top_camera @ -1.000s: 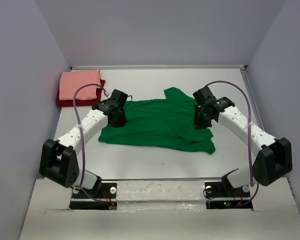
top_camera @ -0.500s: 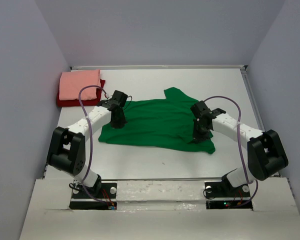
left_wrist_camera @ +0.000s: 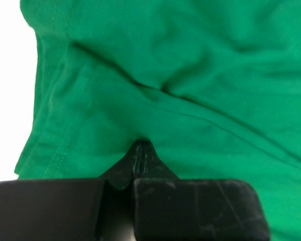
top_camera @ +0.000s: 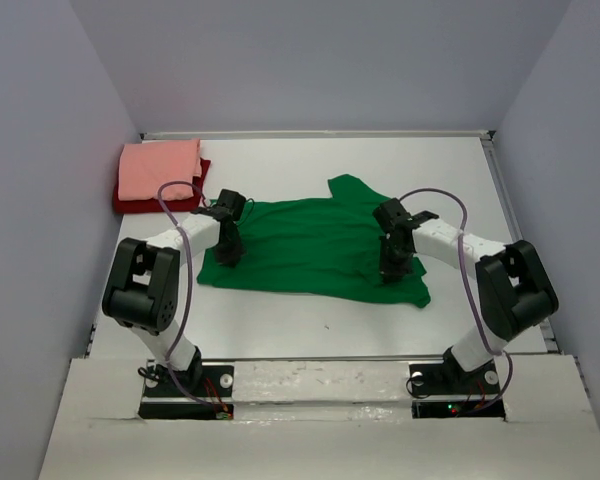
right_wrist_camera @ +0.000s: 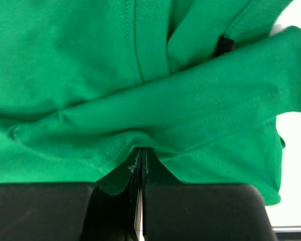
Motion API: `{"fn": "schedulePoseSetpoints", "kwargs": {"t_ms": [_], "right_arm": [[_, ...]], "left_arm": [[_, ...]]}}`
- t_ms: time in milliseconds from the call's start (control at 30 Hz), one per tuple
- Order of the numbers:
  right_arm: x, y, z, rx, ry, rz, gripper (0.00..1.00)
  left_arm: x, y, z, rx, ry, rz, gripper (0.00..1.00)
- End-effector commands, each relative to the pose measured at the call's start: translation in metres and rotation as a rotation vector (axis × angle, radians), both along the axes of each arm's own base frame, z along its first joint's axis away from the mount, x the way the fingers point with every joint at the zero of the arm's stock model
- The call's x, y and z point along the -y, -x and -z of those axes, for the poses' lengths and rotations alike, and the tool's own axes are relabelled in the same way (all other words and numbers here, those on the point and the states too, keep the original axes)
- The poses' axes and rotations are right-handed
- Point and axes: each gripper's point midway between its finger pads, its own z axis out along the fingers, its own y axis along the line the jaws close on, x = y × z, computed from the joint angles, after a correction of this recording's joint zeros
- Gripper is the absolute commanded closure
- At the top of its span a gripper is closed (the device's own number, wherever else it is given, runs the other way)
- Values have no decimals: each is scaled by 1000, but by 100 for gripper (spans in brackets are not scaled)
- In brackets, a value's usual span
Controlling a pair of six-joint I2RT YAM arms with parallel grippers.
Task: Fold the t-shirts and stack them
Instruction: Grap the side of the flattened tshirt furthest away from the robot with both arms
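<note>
The bright green t-shirt (top_camera: pixel 310 245) lies spread and rumpled in the middle of the table. My left gripper (top_camera: pixel 227 254) points down onto its left part. In the left wrist view the jaws (left_wrist_camera: pixel 139 151) are shut, with green cloth (left_wrist_camera: pixel 190 90) lying smooth under their tips. My right gripper (top_camera: pixel 388 267) stands on the shirt's right part. Its jaws (right_wrist_camera: pixel 142 153) are shut and empty, coming down on a fold (right_wrist_camera: pixel 115 143). A folded salmon-pink t-shirt (top_camera: pixel 160 167) rests on a folded dark red t-shirt (top_camera: pixel 130 204) at the back left.
Grey walls close the table (top_camera: pixel 280 320) in on the left, back and right. Both arm bases (top_camera: pixel 190 385) sit at the near edge. Cables loop above each forearm.
Both arms have drawn their elbows down and in toward the middle. The grippers have shifted slightly nearer on the cloth. The green t-shirt's outline looks the same.
</note>
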Motion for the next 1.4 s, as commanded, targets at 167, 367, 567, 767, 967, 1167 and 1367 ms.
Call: {"fn": "schedulePoseSetpoints", "kwargs": {"t_ms": [167,367,567,767,967,1167,1367], "right_arm": [[-12,-11,25,-19,-25,-11,100],[-7,17,32,-55,-58,25,100],[-8,40,23,-72,-84,67,100],[-9,54,3,-48,-114,101,100],[-5,84,4,-101,-138,141,100],[0,90,-5,-43,-102,151,100],[-12,56,-73,120,-89,131,100]], "left_arm": [[8,17,19,-58,53,28,100],[10,36,14,-62,98,-4,100],[11,52,-5,-55,112,-39,100],[14,71,-15,-60,111,-64,100],[13,87,-20,-73,131,-90,100],[5,85,-58,42,45,-95,100],[6,54,-147,273,20,-94,100]]}}
